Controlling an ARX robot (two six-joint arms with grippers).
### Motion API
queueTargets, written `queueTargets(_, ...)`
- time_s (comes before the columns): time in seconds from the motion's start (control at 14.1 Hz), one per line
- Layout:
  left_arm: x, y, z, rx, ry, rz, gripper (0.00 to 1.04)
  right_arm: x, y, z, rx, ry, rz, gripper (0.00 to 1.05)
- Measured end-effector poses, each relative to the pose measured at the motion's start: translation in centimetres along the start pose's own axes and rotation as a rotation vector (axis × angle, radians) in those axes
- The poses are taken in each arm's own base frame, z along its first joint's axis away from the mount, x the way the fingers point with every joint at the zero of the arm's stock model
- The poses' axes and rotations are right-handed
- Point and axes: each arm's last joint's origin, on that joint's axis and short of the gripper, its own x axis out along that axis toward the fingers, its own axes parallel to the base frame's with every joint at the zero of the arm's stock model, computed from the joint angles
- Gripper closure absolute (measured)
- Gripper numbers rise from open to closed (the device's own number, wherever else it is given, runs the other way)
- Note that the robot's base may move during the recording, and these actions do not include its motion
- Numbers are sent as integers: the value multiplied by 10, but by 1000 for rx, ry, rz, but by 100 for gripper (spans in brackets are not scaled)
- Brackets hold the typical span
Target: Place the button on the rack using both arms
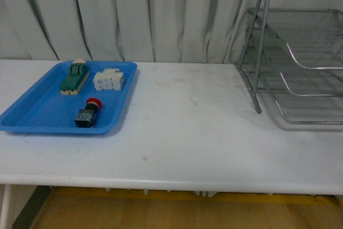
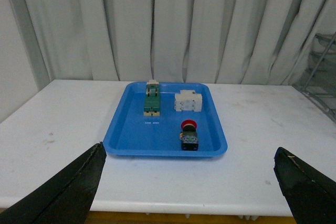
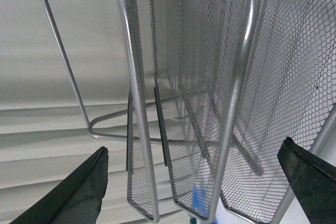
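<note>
Blue plastic tray (image 1: 32, 113) sits at the left end of the white counter (image 1: 187, 132). The button (image 1: 89, 112) lies in the tray's near part with its red cap pointing toward the curtain. A green-topped switch (image 1: 74, 76) and a white breaker (image 1: 109, 80) lie side by side just behind it. Well apart, at the counter's right end, stands the silver wire rack (image 1: 252, 73). The left jaws hang spread wide, facing the tray from the counter's near edge and gripping nothing. The right jaws are spread wide too, close up against the rack's mesh.
</note>
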Motion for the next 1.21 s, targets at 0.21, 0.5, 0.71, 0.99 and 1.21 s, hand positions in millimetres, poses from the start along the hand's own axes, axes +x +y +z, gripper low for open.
queueTargets(0.21,0,0,0,0,0,0,7,12,-1,-5,-38,17,11,6)
queueTargets(0.5,0,0,0,0,0,0,7,20,-8,-12,-54,40,0,6)
queueTargets(0.71,0,0,0,0,0,0,7,20,-11,-13,-60,44,-5,6)
queueTargets(0.99,0,0,0,0,0,0,7,19,-19,-13,-63,50,-25,6)
queueTargets(1.21,0,0,0,0,0,0,7,21,-22,-13,-75,50,-28,6)
